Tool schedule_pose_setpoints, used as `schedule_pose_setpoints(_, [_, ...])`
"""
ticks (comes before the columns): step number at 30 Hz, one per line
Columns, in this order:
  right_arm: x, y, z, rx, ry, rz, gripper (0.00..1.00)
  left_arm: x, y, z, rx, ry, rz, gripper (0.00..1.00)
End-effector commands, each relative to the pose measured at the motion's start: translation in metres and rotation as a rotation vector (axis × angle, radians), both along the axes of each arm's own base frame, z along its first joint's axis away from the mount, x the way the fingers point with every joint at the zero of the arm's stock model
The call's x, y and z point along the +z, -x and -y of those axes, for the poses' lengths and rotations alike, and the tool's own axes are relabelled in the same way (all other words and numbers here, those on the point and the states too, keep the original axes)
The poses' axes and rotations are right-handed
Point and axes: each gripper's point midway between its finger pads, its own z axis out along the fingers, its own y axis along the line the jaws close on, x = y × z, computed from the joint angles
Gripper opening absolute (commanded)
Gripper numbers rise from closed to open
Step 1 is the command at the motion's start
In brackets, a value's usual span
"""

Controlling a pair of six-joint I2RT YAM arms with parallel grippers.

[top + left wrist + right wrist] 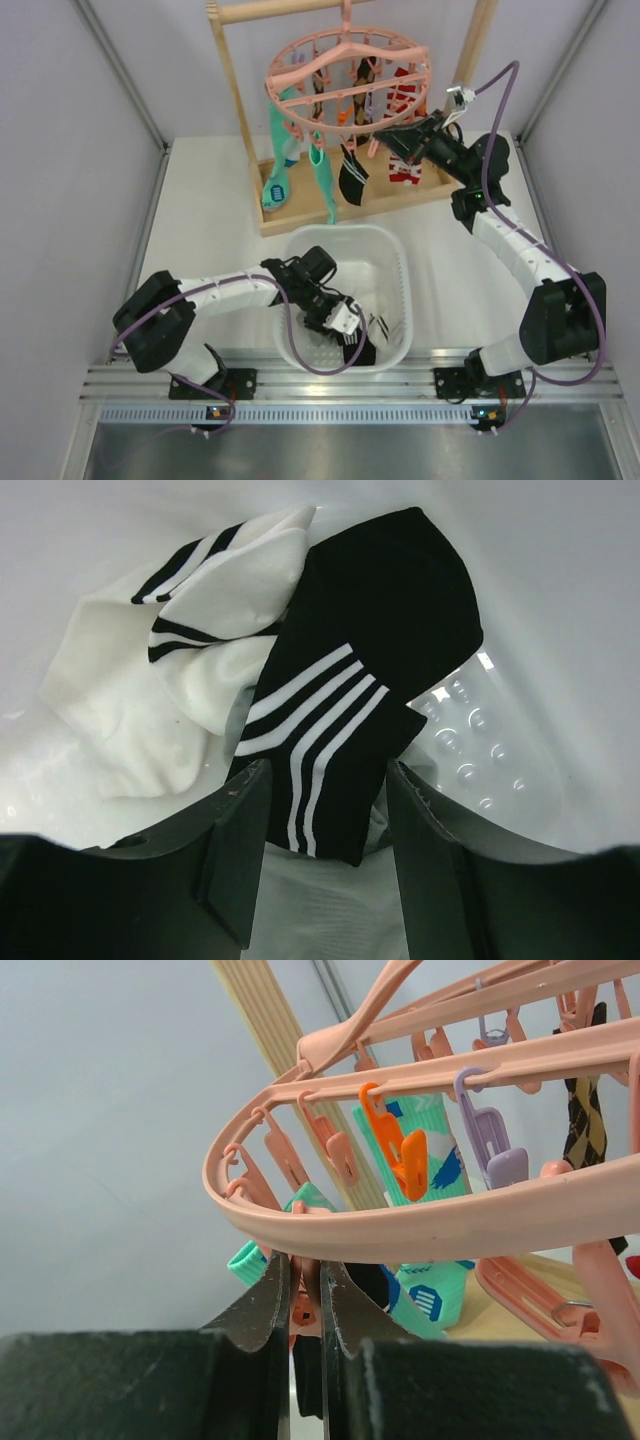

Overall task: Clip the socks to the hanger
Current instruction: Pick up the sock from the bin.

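From where I stand the job looks partway done. The pink hanger (pixel 300 68) hangs on the wooden rack (pixel 232 80) at the back of the desk (pixel 200 230). It carries long teal socks (pixel 278 185), a red-and-white striped sock (pixel 405 168) and one small black sock (pixel 352 178) pegged on its near side. Several pegs around the ring hang bare. The right jaws are closed tight on a pink peg (pixel 304 1310) under the hanger's outer ring, I'd guess to hold it ready. Down in the white basket (pixel 398 280), the left jaws stand open astride one end of a black sock with white stripes (pixel 370 640), not yet pinching it. A white sock (pixel 180 680) lies beside it, touching. At least those two are left to clip.
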Motion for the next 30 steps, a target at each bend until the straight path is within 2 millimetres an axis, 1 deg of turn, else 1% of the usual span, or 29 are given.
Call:
schedule_pose_setpoints(1, [0.006, 0.003, 0.002, 0.022, 0.013, 0.047, 0.00, 0.002, 0.002, 0.011, -0.072, 0.067, 0.042, 0.54])
schedule_pose_setpoints(2, [0.007, 0.003, 0.003, 0.022, 0.011, 0.046, 0.00, 0.001, 0.002, 0.011, -0.074, 0.068, 0.047, 0.54])
schedule_pose_setpoints(5, [0.006, 0.002, 0.003, 0.023, 0.009, 0.046, 0.00, 0.000, -0.003, 0.014, -0.043, 0.062, 0.049, 0.44])
schedule_pose_setpoints(6, [0.006, 0.002, 0.004, 0.022, 0.008, 0.045, 0.00, 0.001, -0.005, 0.013, -0.034, 0.058, 0.055, 0.38])
schedule_pose_setpoints(7, [0.007, 0.002, 0.005, 0.021, 0.006, 0.045, 0.00, 0.003, -0.006, 0.014, -0.030, 0.062, 0.055, 0.35])
schedule_pose_setpoints(8, [0.007, 0.002, 0.005, 0.021, 0.006, 0.045, 0.00, 0.006, -0.007, 0.015, -0.016, 0.065, 0.049, 0.32])
schedule_pose_setpoints(9, [0.007, 0.001, 0.005, 0.021, 0.003, 0.046, 0.00, 0.010, -0.007, 0.015, -0.011, 0.068, 0.053, 0.25])
schedule_pose_setpoints(11, [0.007, 0.003, 0.005, 0.025, 0.002, 0.045, 0.00, 0.017, -0.008, 0.017, -0.003, 0.077, 0.051, 0.18])
schedule_pose_setpoints(15, [0.010, 0.004, 0.006, 0.027, 0.004, 0.054, 0.00, 0.040, -0.011, 0.019, 0.049, 0.114, 0.061, 0.01])
schedule_pose_setpoints(19, [0.010, 0.004, 0.006, 0.029, 0.007, 0.054, 0.00, 0.063, -0.018, 0.019, 0.121, 0.119, 0.057, 0.00])
schedule_pose_setpoints(21, [0.010, 0.004, 0.006, 0.028, 0.008, 0.057, 0.00, 0.078, -0.021, 0.021, 0.160, 0.124, 0.033, 0.00])
schedule_pose_setpoints(22, [0.010, 0.003, 0.007, 0.024, 0.009, 0.058, 0.00, 0.089, -0.025, 0.024, 0.174, 0.140, 0.033, 0.00])
schedule_pose_setpoints(24, [0.011, 0.003, 0.007, 0.024, 0.009, 0.061, 0.00, 0.102, -0.030, 0.027, 0.248, 0.146, -0.001, 0.00])
schedule_pose_setpoints(25, [0.012, 0.003, 0.007, 0.021, 0.009, 0.063, 0.00, 0.113, -0.034, 0.028, 0.289, 0.149, -0.031, 0.00])
schedule_pose_setpoints(27, [0.011, 0.002, 0.007, 0.022, 0.009, 0.059, 0.00, 0.124, -0.037, 0.030, 0.323, 0.143, -0.064, 0.00])
schedule_pose_setpoints(28, [0.013, 0.002, 0.006, 0.023, 0.009, 0.065, 0.00, 0.139, -0.041, 0.034, 0.342, 0.162, -0.067, 0.00])
schedule_pose_setpoints(29, [0.013, 0.002, 0.007, 0.021, 0.010, 0.069, 0.00, 0.142, -0.041, 0.032, 0.379, 0.141, -0.101, 0.00])
schedule_pose_setpoints(30, [0.014, 0.001, 0.008, 0.018, 0.012, 0.074, 0.00, 0.152, -0.045, 0.034, 0.392, 0.149, -0.093, 0.00])
